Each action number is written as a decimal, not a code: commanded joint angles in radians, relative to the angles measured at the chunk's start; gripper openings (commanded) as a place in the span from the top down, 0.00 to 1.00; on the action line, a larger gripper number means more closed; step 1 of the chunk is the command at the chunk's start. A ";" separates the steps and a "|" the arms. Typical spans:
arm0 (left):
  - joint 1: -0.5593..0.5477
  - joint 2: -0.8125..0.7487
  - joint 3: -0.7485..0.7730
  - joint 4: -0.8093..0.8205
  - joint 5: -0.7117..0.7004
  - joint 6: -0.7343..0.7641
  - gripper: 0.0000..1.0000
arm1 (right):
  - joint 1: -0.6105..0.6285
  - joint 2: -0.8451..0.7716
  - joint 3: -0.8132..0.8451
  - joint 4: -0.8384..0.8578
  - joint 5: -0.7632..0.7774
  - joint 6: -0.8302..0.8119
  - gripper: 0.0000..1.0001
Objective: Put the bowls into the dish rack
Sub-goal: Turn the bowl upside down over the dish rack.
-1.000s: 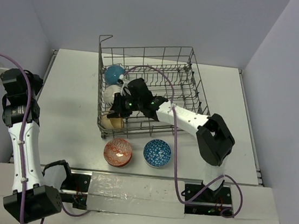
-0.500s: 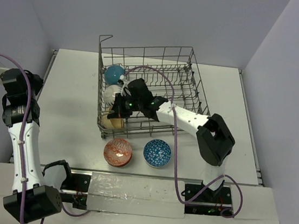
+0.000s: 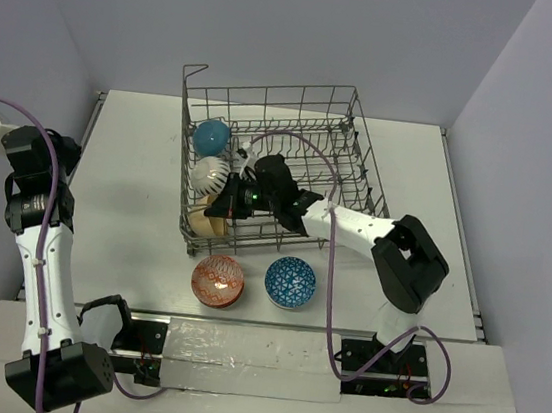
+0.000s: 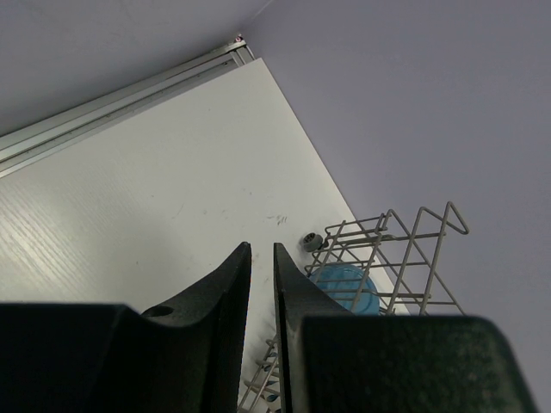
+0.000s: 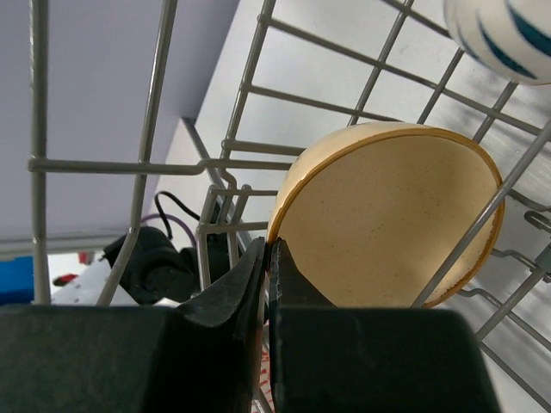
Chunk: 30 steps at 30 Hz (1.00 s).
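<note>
Two arms are in view. On the far left, the left gripper (image 4: 260,251) is held up at the left edge of the white table (image 3: 138,180), well apart from the rack. Its fingers stand a little apart, and nothing is between them.

Next comes the dish rack (image 3: 356,171), which sits at the far middle of the table. In its left side three bowls stand on edge, one behind another: a plain blue bowl (image 3: 211,136) farthest, a white bowl with blue stripes (image 3: 210,170) in the middle, and a tan bowl (image 3: 207,222) nearest to the front wall.

On the table just before the rack lie two more bowls, mouth up: a red patterned bowl (image 3: 218,280) and, to its right, a blue patterned bowl (image 3: 290,282), near each other, not touching.

The right arm (image 3: 355,221) reaches from the right over the rack, and the right gripper (image 5: 267,249) is inside it, beside the tan bowl. Its fingers are pressed together on the rim of this bowl.
</note>
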 commanded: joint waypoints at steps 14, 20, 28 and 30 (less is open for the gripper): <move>-0.009 0.003 0.013 0.035 0.011 0.017 0.78 | -0.080 -0.091 -0.167 0.288 0.008 0.171 1.00; -0.010 0.005 0.013 0.033 0.011 0.015 0.78 | -0.080 -0.060 -0.187 0.395 -0.021 0.233 1.00; -0.010 0.008 0.015 0.032 0.014 0.017 0.78 | -0.081 -0.014 -0.201 0.547 -0.046 0.329 1.00; -0.012 0.007 0.016 0.032 0.014 0.017 0.78 | -0.081 0.003 -0.205 0.581 -0.055 0.352 1.00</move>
